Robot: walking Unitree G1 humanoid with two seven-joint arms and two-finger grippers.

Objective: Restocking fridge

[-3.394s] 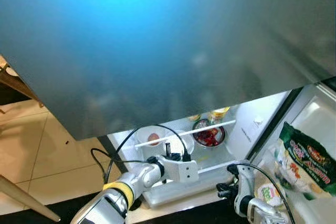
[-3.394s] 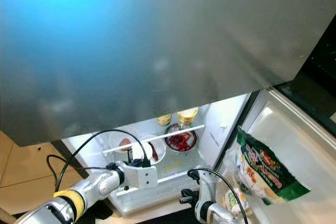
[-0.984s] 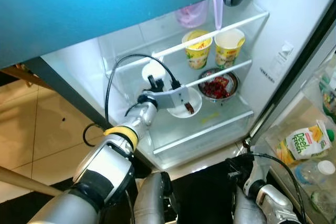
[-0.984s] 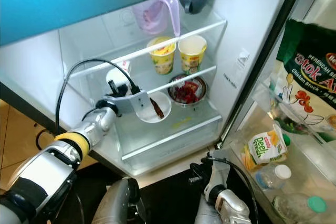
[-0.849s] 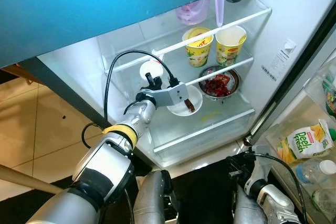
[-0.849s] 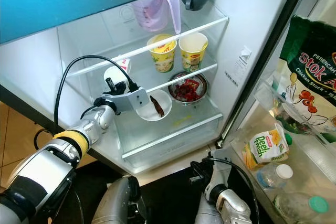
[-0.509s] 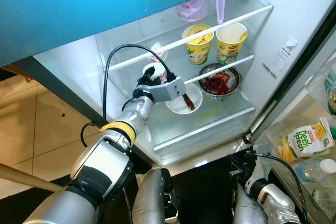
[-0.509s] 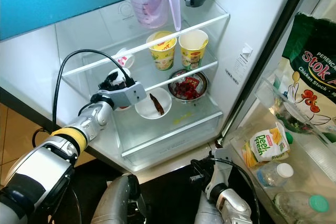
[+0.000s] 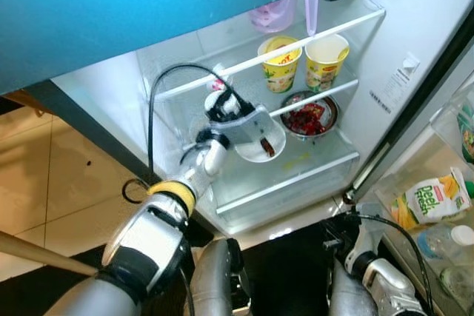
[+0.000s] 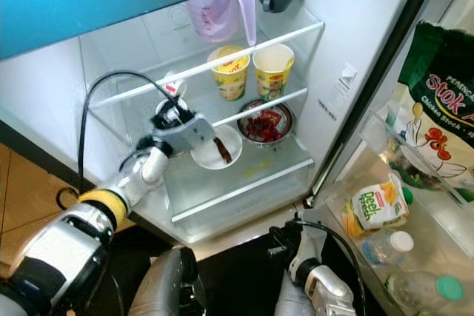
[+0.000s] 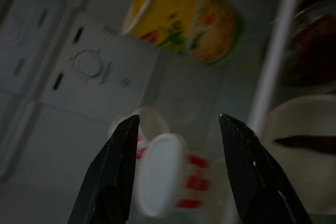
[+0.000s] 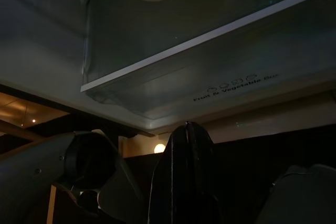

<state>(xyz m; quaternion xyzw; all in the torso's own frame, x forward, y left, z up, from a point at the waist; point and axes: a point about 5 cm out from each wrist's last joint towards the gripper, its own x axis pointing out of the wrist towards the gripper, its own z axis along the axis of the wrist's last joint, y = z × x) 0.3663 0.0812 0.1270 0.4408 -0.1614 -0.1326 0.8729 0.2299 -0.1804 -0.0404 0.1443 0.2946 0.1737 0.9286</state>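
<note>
- The left gripper (image 11: 178, 171) is inside the fridge (image 10: 326, 49) with its fingers (image 11: 118, 166) spread wide and holding nothing.
- Straight ahead of it, between the two fingers but not touching either, stands a small white cup (image 11: 163, 182) with red markings, upright; a second like it sits just behind.
- Half a second ago the wrist was already in about the same place, beside the white bowl (image 10: 218, 149); it has barely moved since, and the cups line up with the open fingers.
- That suggests the arm has either just let a cup go or is lining up to take it; which one cannot be told from here.
- Beside the gripper, on its right, is the white bowl with a dark strip of food; beyond that a metal bowl (image 10: 263, 125) of red food.
- Above and ahead of the gripper stand two yellow noodle cups (image 10: 231, 72) on the shelf.
- The right gripper (image 12: 186, 145) hangs low outside, under the crisper drawer (image 12: 220, 72), fingers pressed together and empty.
</note>
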